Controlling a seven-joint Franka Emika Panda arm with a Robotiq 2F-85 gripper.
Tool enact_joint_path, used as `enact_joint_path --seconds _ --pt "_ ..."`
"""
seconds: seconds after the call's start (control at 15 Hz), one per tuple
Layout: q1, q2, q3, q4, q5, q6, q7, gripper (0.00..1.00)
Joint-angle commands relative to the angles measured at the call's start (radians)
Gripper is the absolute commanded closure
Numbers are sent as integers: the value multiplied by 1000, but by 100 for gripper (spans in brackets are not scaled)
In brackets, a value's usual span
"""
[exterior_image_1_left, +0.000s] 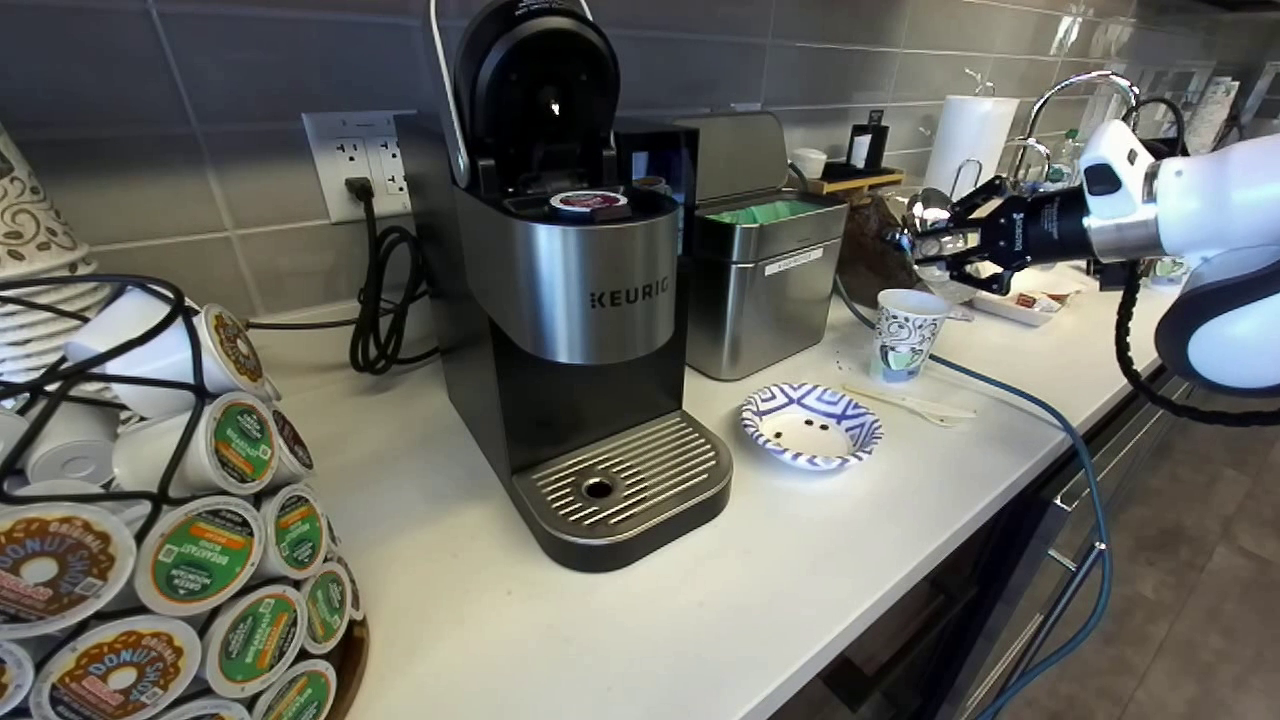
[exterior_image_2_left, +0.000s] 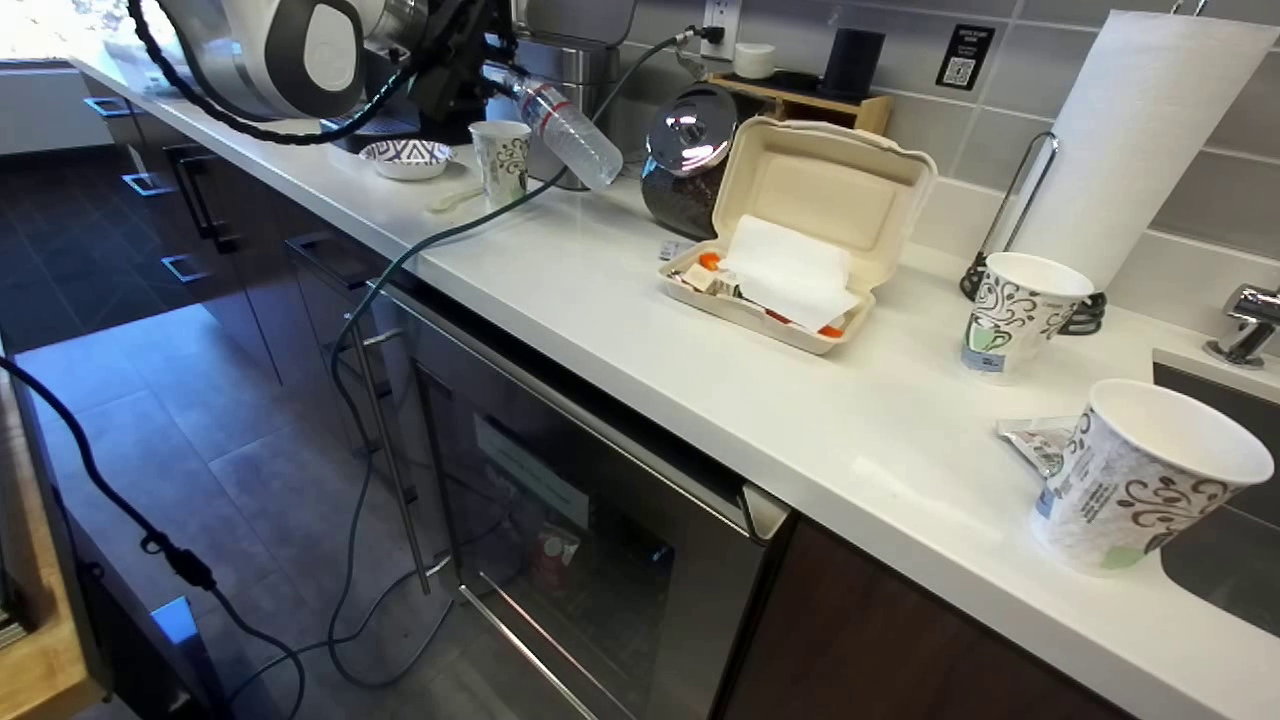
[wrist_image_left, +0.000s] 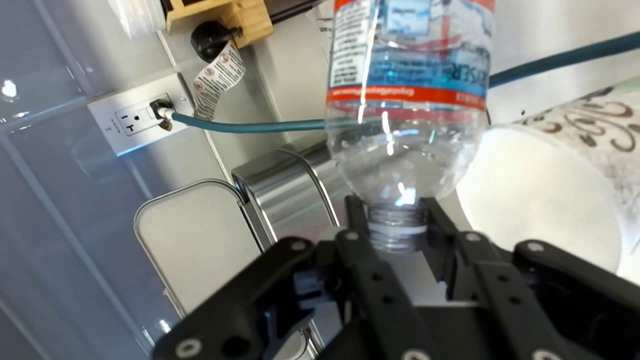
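Note:
My gripper (wrist_image_left: 393, 207) is shut on the threaded neck of a clear plastic bottle (wrist_image_left: 407, 95) with a red and blue label. The bottle also shows in an exterior view (exterior_image_2_left: 572, 130), tilted, its base lower than its neck and above the counter. A patterned paper cup (exterior_image_1_left: 905, 335) stands upright on the counter below and beside the gripper. In the wrist view the cup's white inside (wrist_image_left: 540, 195) shows right of the fingers. A blue-and-white bowl (exterior_image_1_left: 812, 427) with a few dark specks sits near the cup, with light-coloured utensils (exterior_image_1_left: 915, 403) between them.
A Keurig machine (exterior_image_1_left: 575, 290) with raised lid and a steel bin (exterior_image_1_left: 765, 300) with open lid stand along the wall. A teal cable (exterior_image_1_left: 1075, 440) crosses the counter and hangs over its edge. A dark jar (exterior_image_2_left: 690, 170), open takeout box (exterior_image_2_left: 850, 200) and two more cups (exterior_image_2_left: 1020, 310) stand farther along.

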Motion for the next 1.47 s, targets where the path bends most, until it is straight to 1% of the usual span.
enact_joint_path --seconds 0.0,0.13,0.2,0.73,0.8,1.4 --pt "24 -29 -44 -30 61 2 -108 92" --pt "0 -28 -37 -27 28 7 -69 92" --pt "-3 -2 -29 -3 21 -2 -50 69" --pt "-5 -2 -32 -4 22 -2 -50 69" --pt "1 -1 -38 -4 33 9 -70 92" --pt "-4 3 -47 9 13 45 -126 92"
